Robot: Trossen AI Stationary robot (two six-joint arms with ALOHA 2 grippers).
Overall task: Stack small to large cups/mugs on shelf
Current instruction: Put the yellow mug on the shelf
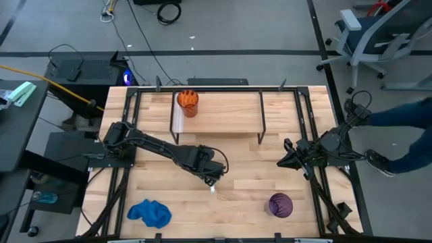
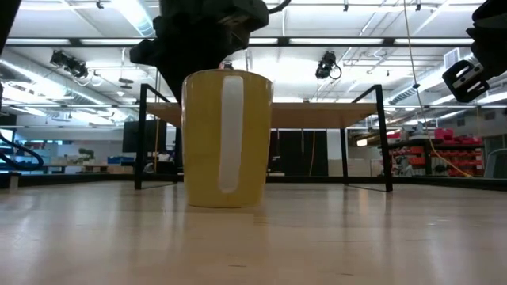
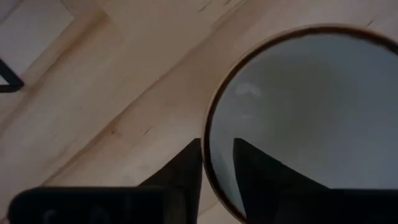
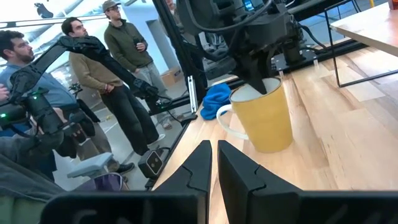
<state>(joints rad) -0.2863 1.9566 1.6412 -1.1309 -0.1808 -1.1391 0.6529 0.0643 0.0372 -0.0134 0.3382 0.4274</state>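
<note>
A mug, yellow outside and white inside with a white handle (image 2: 227,138), stands on the table near its middle; it also shows in the right wrist view (image 4: 264,115). My left gripper (image 1: 213,181) is above it, partly open astride its rim. An orange swirl-patterned cup (image 1: 188,102) stands on the left part of the light-wood shelf (image 1: 223,111) at the table's far side. A purple tumbler (image 1: 280,204) stands on the table at the near right. My right gripper (image 1: 281,162) waits shut and empty at the right, above the table. My left gripper straddles the mug's rim (image 3: 210,149), one finger (image 3: 261,177) inside the mug and one (image 3: 183,171) outside against the wall. The fingers come from above, pointing down. The mug stands upright with its base on the table (image 2: 226,204).
A crumpled blue cloth (image 1: 150,213) lies at the table's near left. The shelf's black legs (image 2: 142,138) stand behind the mug. Several people (image 4: 93,68) stand beyond the table's left side. Bare tabletop lies between the mug and the shelf.
</note>
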